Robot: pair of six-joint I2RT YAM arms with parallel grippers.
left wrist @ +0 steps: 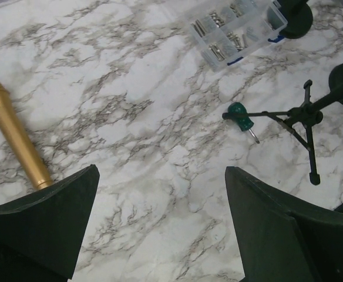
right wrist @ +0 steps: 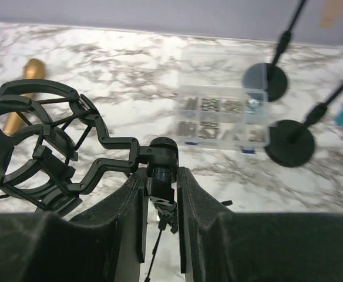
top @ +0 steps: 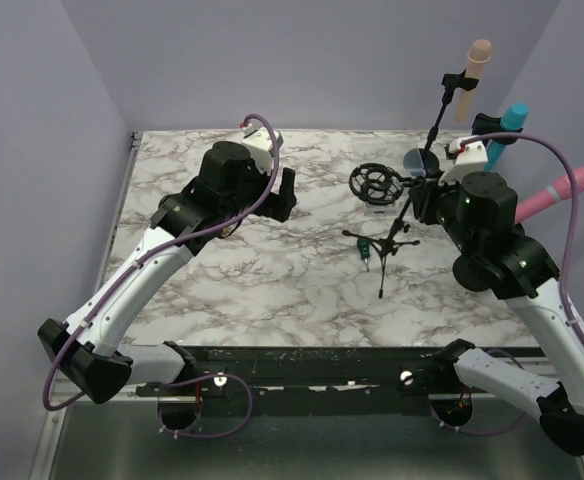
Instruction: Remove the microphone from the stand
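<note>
I've got the right claw (right wrist: pixel 160 194) pinching the stand (right wrist: pixel 161 176) stem just under the empty shock mount (right wrist: pixel 36 141). The left claw (left wrist: pixel 161 173) is spread, hovering. The microphone (left wrist: pixel 16 132) lies flat on the worktop (left wrist: pixel 130 82), apart from the mount. Risks: if the tripod isn't sitting square, letting go tips it onto the screwdriver (left wrist: pixel 241 116). A low left claw could also set the microphone rolling.

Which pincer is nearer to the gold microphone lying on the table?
Left. The left pincer hangs open close beside the gold microphone; the right pincer grips the stand at its joint, farther away.
</note>
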